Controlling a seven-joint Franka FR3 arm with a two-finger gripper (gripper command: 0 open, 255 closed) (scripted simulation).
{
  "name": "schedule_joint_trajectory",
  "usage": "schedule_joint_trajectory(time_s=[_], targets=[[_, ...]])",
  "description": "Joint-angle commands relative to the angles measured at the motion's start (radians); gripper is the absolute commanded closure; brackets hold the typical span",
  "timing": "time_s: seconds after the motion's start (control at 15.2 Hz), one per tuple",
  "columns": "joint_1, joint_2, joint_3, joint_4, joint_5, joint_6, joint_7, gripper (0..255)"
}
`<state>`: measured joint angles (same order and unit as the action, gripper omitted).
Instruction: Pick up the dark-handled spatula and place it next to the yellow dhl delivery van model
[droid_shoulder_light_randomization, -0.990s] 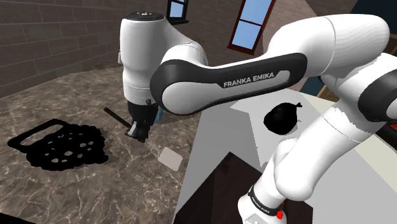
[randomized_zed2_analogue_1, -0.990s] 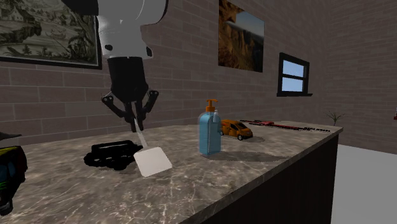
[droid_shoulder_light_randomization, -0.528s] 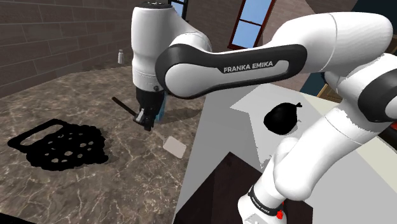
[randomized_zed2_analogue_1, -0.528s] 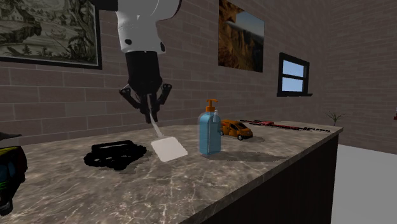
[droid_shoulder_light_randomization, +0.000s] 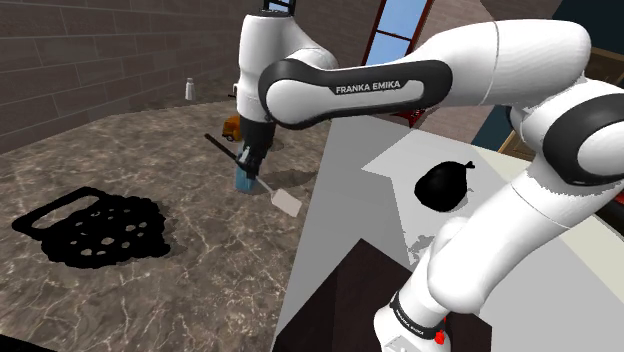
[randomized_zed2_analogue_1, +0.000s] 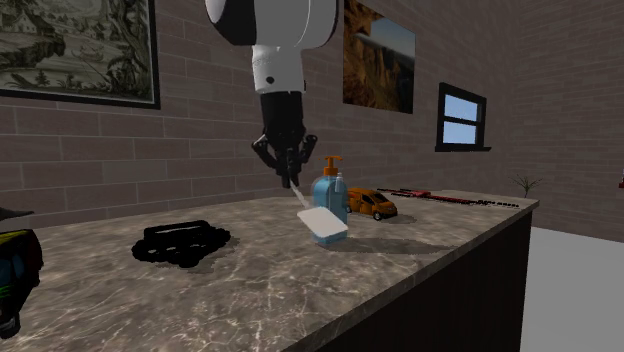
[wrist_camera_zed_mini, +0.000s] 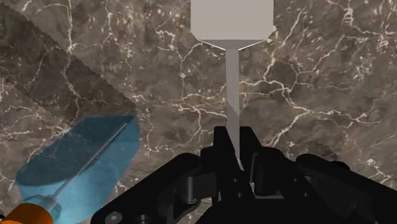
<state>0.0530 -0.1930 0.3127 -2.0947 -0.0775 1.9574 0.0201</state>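
- Nearest in the second exterior view, the marble counter (randomized_zed2_analogue_1: 300, 295) runs bare up to its front edge. That edge slants away toward this view's right.
- A black perforated rack (randomized_zed2_analogue_1: 180, 243) lies flat toward this view's left, well apart from everything else, with open marble around it.
- The gripper (randomized_zed2_analogue_1: 291, 180) hangs point-down over the middle of the counter. Its fingers are closed tight on the spatula (randomized_zed2_analogue_1: 322, 225), and in the wrist view the pale shank runs out from between them.
- The spatula slants down from the gripper, and its flat pale blade is low over the marble. In the shoulder view the dark handle sticks up past the fingers, and the blade (droid_shoulder_light_randomization: 287, 203) sits close to the counter edge where the white stand (droid_shoulder_light_randomization: 350, 190) meets it.
- A blue soap bottle (randomized_zed2_analogue_1: 332, 195) with an orange pump stands upright just behind the blade. In the wrist view it is beside the fingers, not between them.
- The orange-yellow van model (randomized_zed2_analogue_1: 372, 204) is parked just beyond the bottle, near the brick wall. Bare marble lies open in front of it and on toward the second exterior view's right.
- The far corner of the counter (randomized_zed2_analogue_1: 525, 205) ends in a clean edge.
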Motion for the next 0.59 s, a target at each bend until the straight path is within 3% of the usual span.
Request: schedule_joint_trajectory(time_s=[0.0,0.53], targets=[[-0.020,0.005,-0.029,0.009,-0.005,0.001,-0.048,255],[-0.102,0.085,-0.133,0.084,-0.029,0.021,-0.222,255]])
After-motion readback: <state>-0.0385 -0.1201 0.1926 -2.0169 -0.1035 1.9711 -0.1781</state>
